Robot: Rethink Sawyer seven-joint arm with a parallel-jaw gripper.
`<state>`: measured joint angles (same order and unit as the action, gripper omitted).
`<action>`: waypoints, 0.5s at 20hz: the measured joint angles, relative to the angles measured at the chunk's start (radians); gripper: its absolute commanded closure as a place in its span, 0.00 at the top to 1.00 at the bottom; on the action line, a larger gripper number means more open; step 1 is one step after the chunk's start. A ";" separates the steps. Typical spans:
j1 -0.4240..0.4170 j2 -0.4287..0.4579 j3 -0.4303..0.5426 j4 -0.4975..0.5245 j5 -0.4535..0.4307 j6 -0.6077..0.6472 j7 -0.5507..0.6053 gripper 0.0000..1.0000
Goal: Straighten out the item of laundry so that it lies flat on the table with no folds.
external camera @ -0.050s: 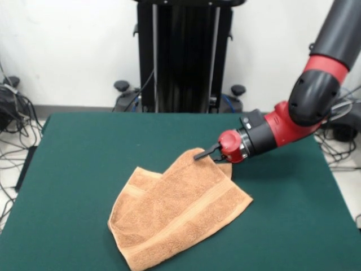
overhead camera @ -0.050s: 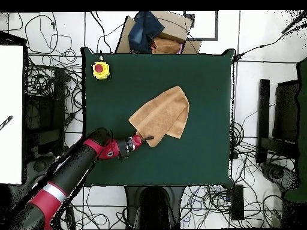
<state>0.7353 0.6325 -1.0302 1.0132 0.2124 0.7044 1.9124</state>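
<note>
Fingers (external camera @ -0.050s: 204, 153) pinched on towel (external camera @ -0.050s: 177, 212) corner

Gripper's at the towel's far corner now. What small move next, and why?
Probably draw the gripper outward, away from the towel, along the table. The towel lies doubled over itself, and the gripper sits at its corner. I can't tell whether it is gripping, so check that first.

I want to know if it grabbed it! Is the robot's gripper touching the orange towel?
Touching. The front view shows the gripper resting on the towel's far corner with no gap.
</note>
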 measured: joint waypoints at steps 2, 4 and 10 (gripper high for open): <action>0.000 0.002 -0.007 -0.001 0.000 0.000 0.000 1.00; 0.000 0.002 -0.012 -0.001 0.000 0.000 0.000 1.00; 0.000 -0.007 -0.020 -0.004 0.001 0.000 0.000 1.00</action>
<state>0.7355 0.6252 -1.0504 1.0089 0.2129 0.7042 1.9124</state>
